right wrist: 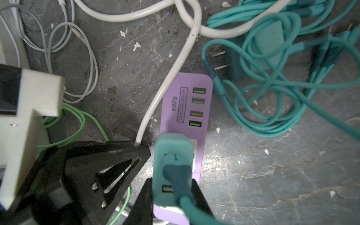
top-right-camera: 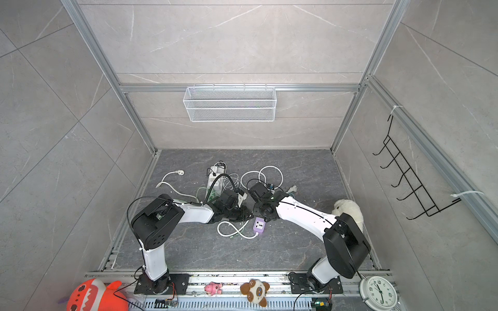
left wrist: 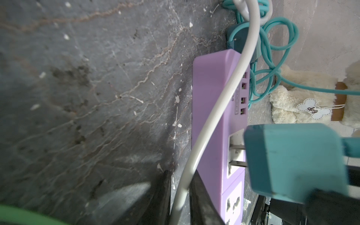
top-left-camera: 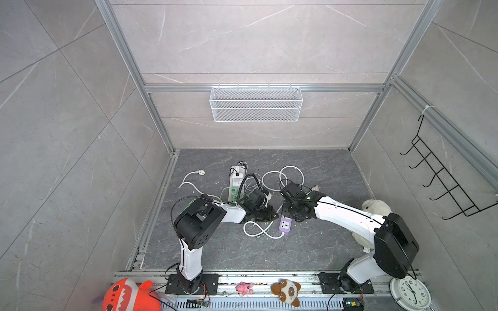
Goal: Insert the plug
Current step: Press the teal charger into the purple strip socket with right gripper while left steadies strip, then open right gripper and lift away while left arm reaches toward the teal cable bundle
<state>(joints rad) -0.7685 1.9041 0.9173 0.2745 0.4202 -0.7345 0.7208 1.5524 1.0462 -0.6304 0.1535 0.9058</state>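
Near mid-worktop, a bit toward the front edge: purple power strip (top-left-camera: 285, 224) lying flat on the dark worktop (top-left-camera: 323, 250). The right end effector (right wrist: 171, 181) is clamped on the teal plug (right wrist: 173, 152), one finger on each side of the body. The plug is at the socket next to the strip's row of four USB ports. In the left wrist view its two flat prongs are in the slots, but bare metal shows between plug body and socket face (not fully seated). The left end effector (left wrist: 180, 181) is closed on the white cable (left wrist: 220, 109), which runs between its fingers along the strip's long side. A second teal adapter (right wrist: 270, 42) lies amid loose teal cord (right wrist: 263, 134) just past the strip's USB end. A cream plush dog (left wrist: 303, 101) sits by the right edge.
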